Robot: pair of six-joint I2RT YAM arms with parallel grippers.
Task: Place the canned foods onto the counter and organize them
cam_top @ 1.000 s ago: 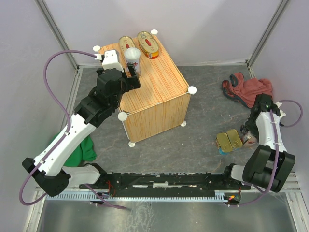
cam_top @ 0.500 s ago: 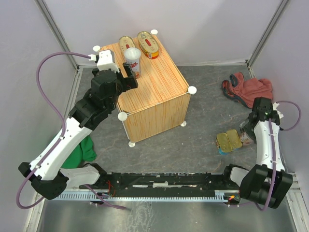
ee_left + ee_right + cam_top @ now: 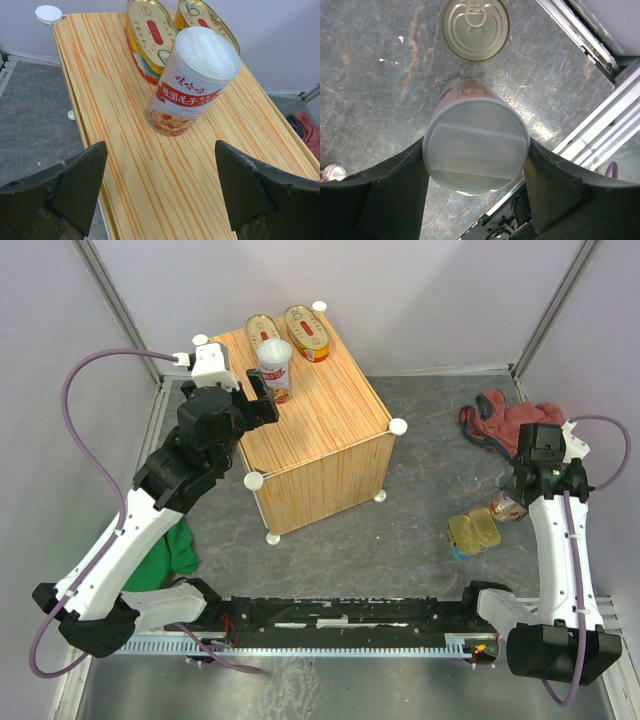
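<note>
The counter is a wood-grain box with white knobs. On it lie two oval gold cans, and a tall white-lidded can stands upright in front of them. My left gripper is open just short of that can and apart from it; nothing lies between its fingers. My right gripper is shut on a second tall white-lidded can, fingers pressed on both sides, near the floor's right edge. A round gold-lidded can sits on the floor below it.
Two rectangular gold cans lie side by side on the grey floor left of my right gripper. A red cloth is bunched at the far right, a green cloth under my left arm. A metal rail borders the near side.
My left gripper has drawn back from the tall can on the counter, still open. My right arm has straightened and risen, with the other tall can between its fingers.
</note>
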